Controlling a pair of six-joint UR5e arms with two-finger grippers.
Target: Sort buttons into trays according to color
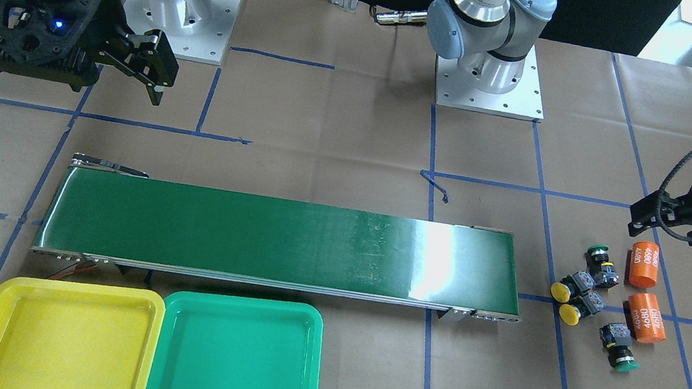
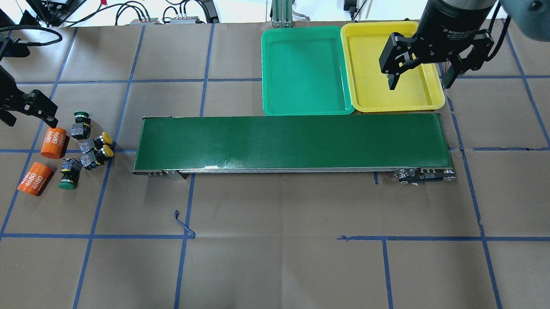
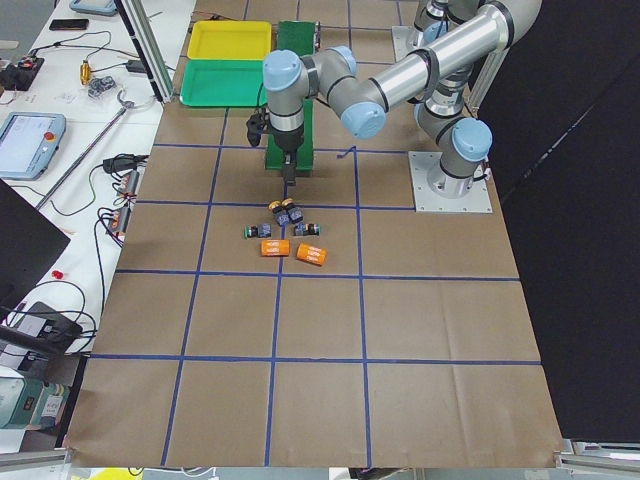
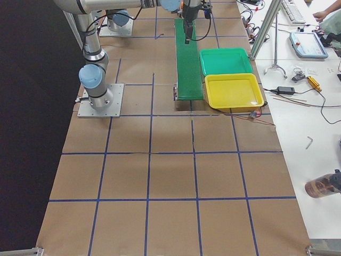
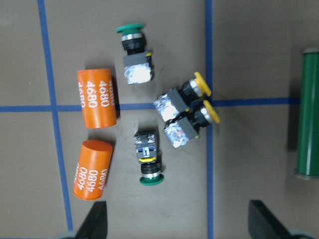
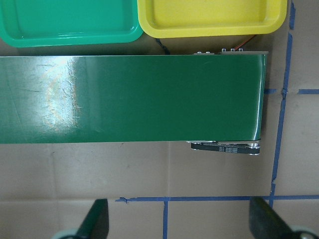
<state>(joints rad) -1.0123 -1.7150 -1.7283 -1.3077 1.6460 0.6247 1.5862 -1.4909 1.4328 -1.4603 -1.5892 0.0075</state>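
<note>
On the surface [image 2: 271,264], past the belt [image 2: 293,146], the green tray [image 2: 304,112] and yellow tray [image 2: 398,108] hold nothing. Left pincer [image 5: 179,224] and right pincer [image 2: 419,84] gape open. Buttons [image 5: 179,97] cluster at the left end; best to straddle the outlying green button [image 5: 148,159] squarely, clear of the orange cylinders [image 5: 96,98].

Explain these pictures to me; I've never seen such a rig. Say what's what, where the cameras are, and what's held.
Two two-fingered robot arms stand on a table. One camera faces the robot, one looks over its shoulders, two watch from the table's ends, one rides each wrist. Near the left fingers lie two yellow buttons, two green buttons and two orange cylinders. A belt crosses the middle, with an empty green tray and yellow tray beside it; the right fingers hang near its other end. Both pairs are open, holding nothing.
</note>
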